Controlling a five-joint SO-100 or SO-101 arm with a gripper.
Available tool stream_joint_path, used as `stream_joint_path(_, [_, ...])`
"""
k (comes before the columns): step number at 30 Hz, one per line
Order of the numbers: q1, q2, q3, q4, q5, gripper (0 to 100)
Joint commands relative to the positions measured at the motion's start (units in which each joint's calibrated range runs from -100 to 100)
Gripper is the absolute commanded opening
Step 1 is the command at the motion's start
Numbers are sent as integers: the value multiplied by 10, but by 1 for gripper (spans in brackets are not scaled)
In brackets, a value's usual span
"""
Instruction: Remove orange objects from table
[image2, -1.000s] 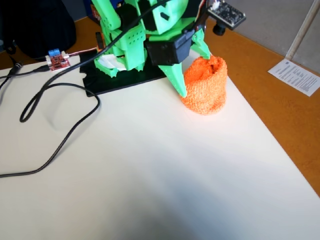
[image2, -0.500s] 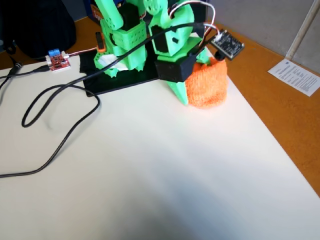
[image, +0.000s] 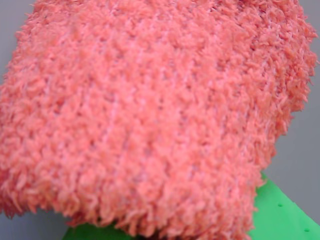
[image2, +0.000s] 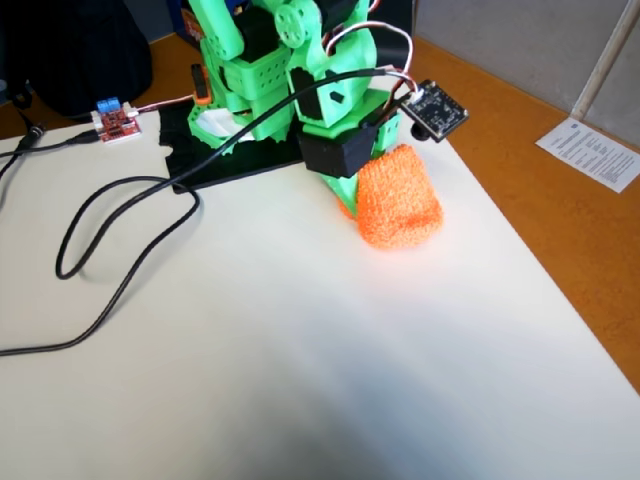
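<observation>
L to R in the fixed view we count 1 red board (image2: 117, 122), 2 black cables (image2: 120, 240), 1 green arm (image2: 285, 75), then 1 orange lump (image2: 400, 197) on the white table (image2: 300, 350), upper mid-right, touching the gripper (image2: 352, 200). Wrist cam: lump (image: 150, 115) fills it. Jaws hidden; can't tell if clenched.

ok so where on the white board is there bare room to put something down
In the fixed view, the white board is bare across its whole near half and right side, below the orange knit lump. Crowded: the far edge, with the green arm and lump, and the left, where black cables loop.
</observation>
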Motion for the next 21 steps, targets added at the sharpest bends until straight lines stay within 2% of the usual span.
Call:
stream_joint_path(1, [-18, -49, -50, -89, -1, 0])
stream_joint_path(4, [-74, -56, -125, -211, 0, 0])
stream_joint_path(7, [-154, 5, -285, -338, 13, 0])
stream_joint_path(12, [-298, 141, -661, -393, 45, 0])
stream_joint_path(14, [-332, 232, -876, -369, 47, 0])
stream_joint_path(17, [-364, 371, -1254, -248, 27, 0])
stream_joint_path(18, [-369, 397, -1329, -218, 21, 0])
stream_joint_path(21, [-374, 389, -1317, -103, 33, 0])
